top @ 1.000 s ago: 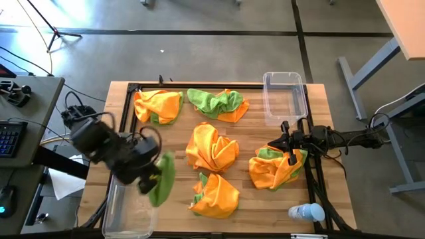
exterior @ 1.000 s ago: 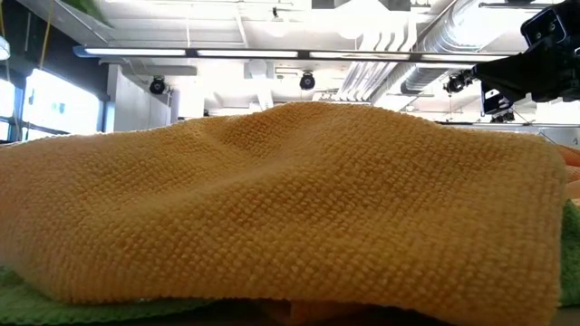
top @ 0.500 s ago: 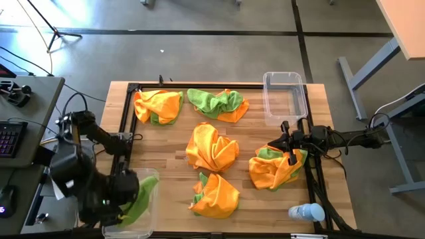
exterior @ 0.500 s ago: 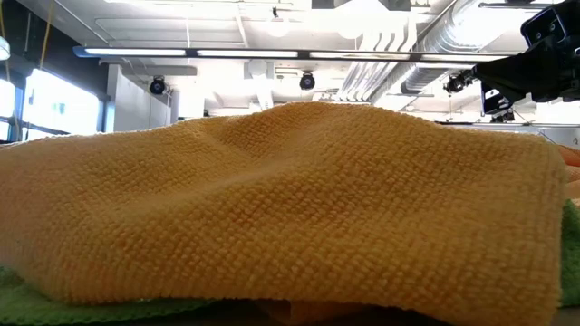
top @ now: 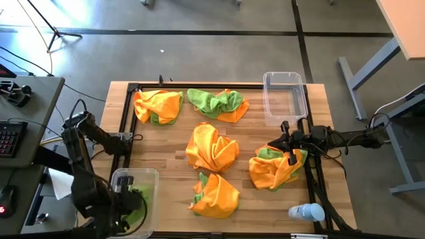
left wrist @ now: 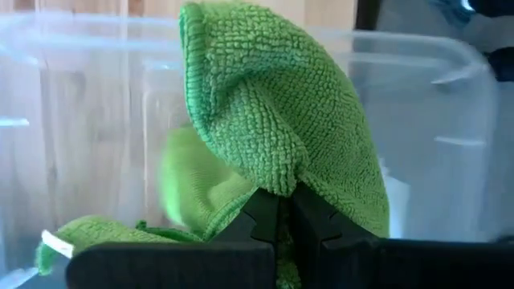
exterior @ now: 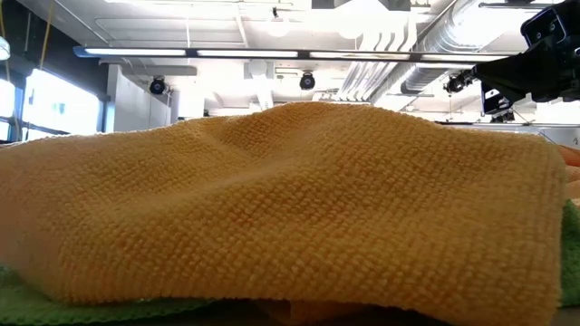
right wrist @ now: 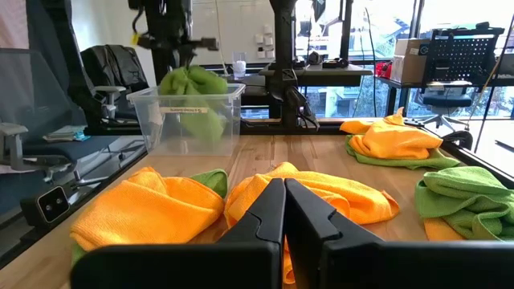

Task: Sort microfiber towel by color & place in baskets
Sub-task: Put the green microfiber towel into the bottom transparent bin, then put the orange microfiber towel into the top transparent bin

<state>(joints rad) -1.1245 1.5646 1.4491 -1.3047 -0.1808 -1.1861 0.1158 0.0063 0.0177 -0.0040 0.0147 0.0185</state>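
- Left gripper [left wrist: 283, 210] is just above the near-left basket [top: 117, 178], clamped tight on a green towel [left wrist: 273, 128] that drapes over its fingers.
- Best move now: lower until the cloth sags onto the basket floor, then open fully (no corner left over the rim).
- Right gripper [right wrist: 283, 210] waits shut and empty, low over the bench [top: 179, 136] by the right orange-green pile [top: 275, 167].
- Far-right basket [top: 285, 96] looks empty.

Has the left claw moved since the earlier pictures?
Yes. The left claw, shut on a green towel, moved from over the table edge down to just above the near basket.
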